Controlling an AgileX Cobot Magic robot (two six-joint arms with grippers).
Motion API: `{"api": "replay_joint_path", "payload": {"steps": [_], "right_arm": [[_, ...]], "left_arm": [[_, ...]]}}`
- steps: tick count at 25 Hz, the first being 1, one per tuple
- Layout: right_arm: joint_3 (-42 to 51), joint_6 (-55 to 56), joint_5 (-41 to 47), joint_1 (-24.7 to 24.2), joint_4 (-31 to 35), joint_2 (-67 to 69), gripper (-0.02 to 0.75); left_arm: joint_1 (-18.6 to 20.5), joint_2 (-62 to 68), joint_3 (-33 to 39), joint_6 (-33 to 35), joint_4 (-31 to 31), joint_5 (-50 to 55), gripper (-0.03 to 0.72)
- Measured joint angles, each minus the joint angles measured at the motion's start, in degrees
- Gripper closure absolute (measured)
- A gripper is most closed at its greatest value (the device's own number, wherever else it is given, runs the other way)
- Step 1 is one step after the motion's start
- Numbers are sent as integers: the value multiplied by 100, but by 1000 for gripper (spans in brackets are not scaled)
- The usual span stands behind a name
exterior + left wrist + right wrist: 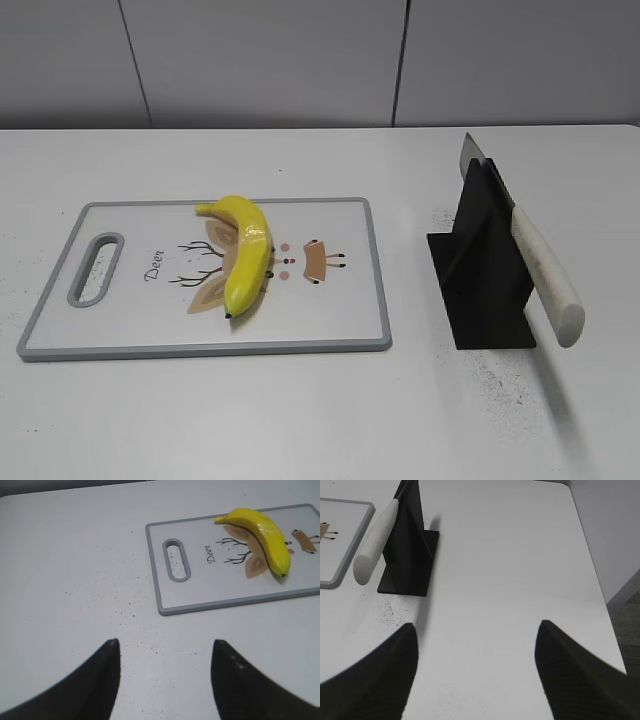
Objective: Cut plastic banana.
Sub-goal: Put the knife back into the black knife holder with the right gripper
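Note:
The plastic banana (245, 257) is glossy yellow and curved and lies on the white cutting board (120, 320). It also shows in the left wrist view (262, 530) on the board (200, 592). A knife with a white handle (545, 275) rests slanted in a black stand (480, 270), also seen in the right wrist view (375, 537). My left gripper (165, 642) is open and empty over bare table, left of the board. My right gripper (476, 625) is open and empty over bare table, right of the stand. Neither gripper shows in the exterior view.
The board has a grey rim, a handle slot (97, 267) at its left end and a deer drawing. The black stand (407, 555) sits right of the board. The table's right edge (592, 565) drops off near my right gripper. Dark specks dot the white tabletop.

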Motion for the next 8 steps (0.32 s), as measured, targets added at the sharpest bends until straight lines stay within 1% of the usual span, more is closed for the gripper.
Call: {"api": "replay_joint_path", "payload": {"steps": [8], "right_arm": [[0,0,0,0,0,0,185]], "left_arm": [[0,0,0,0,0,0,135]]}}
